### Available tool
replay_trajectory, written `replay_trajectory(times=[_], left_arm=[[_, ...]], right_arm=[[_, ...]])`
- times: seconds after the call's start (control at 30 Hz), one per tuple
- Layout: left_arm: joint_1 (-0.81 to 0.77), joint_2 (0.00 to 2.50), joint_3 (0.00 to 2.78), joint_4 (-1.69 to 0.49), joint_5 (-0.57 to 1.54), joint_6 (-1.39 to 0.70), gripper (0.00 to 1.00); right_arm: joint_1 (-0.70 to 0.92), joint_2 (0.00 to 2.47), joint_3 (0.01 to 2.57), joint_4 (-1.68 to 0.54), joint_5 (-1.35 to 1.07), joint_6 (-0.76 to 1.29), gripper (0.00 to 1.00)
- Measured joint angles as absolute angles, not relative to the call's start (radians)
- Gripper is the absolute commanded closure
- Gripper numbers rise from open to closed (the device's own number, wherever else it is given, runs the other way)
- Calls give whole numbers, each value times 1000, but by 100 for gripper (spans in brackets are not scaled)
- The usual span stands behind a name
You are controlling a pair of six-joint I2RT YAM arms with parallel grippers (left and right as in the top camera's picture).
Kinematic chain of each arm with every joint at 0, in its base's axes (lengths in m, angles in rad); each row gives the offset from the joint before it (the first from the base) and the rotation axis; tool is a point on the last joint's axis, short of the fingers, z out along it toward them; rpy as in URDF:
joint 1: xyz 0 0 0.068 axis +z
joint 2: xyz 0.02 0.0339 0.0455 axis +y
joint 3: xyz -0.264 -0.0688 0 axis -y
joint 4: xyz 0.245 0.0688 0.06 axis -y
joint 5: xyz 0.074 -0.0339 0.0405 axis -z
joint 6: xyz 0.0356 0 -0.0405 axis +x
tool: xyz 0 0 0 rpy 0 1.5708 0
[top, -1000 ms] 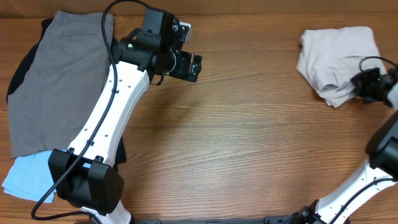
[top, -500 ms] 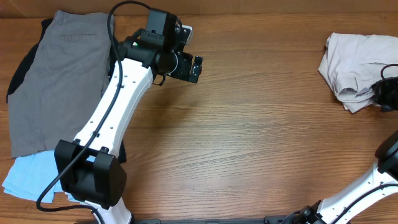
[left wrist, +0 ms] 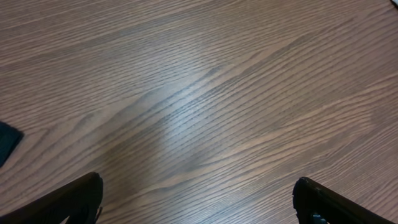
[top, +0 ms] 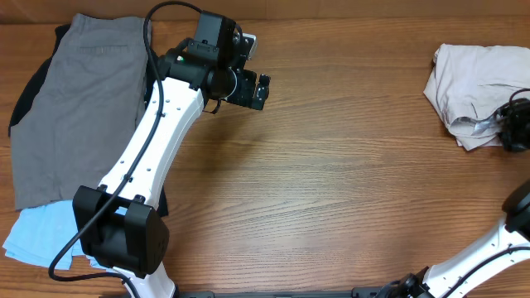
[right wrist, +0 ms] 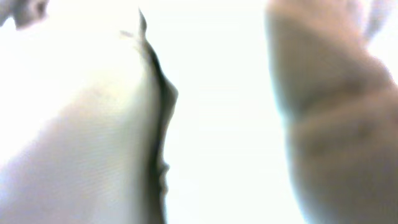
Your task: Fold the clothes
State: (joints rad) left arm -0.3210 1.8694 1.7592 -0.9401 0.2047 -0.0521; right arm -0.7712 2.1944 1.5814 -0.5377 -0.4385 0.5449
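The beige shorts [top: 476, 79] lie bunched at the far right edge of the table. My right gripper [top: 515, 126] is at their lower right edge, against the cloth. Its wrist view holds only blurred, overexposed pale cloth [right wrist: 74, 124], so its fingers do not show. My left gripper [top: 258, 89] hovers over bare wood at the upper middle. It is open, with both fingertips [left wrist: 78, 198] wide apart and nothing between them. Grey shorts [top: 79, 108] lie flat at the far left on a black garment [top: 21, 103]. Light-blue shorts [top: 37, 236] stick out below them.
The wooden table [top: 331, 190] runs between the two piles. The left arm's white links [top: 157, 141] cross the grey pile's right edge. A small dark corner [left wrist: 5, 142] shows at the left edge of the left wrist view.
The beige shorts have been dragged right, toward the table edge, along with my right gripper. The left gripper has stayed in place and open.
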Motion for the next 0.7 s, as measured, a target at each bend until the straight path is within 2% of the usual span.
replay_trajectory(times=[0.03,0.13,0.27,0.33,0.37,0.43,0.47,0.53,0.57,0.7], left_arm=[[-321,1869,1759,-941,204,-52,0],[-321,1869,1759,-944,205,-52,0],[-321,1870,1759,-947,204,-52,0],[-321,1870,1759,-947,205,-52,0],[-321,1870,1759,-947,204,-52,0],[-321,1870,1759,-947,204,-52,0],[-321,1870,1759,-947,204,-52,0],[-321,1870,1759,-947,204,-52,0],[-321,1870,1759,-947,204,-52,0],[-321,1870,1759,-947,204,-52,0]], right_arm=[[-778,2187,1586,-561,-442,536,16],[-799,2125,1594,-635,-443,512,10],[-812,2003,1613,-710,-430,477,9],[-809,1951,1628,-722,-429,448,12],[-805,1934,1634,-719,-429,432,20],[-792,1918,1641,-700,-426,395,43],[-780,1918,1642,-687,-416,370,64],[-751,1924,1642,-667,-383,347,89],[-734,1928,1642,-655,-361,338,96],[-656,1957,1642,-596,-235,303,96]])
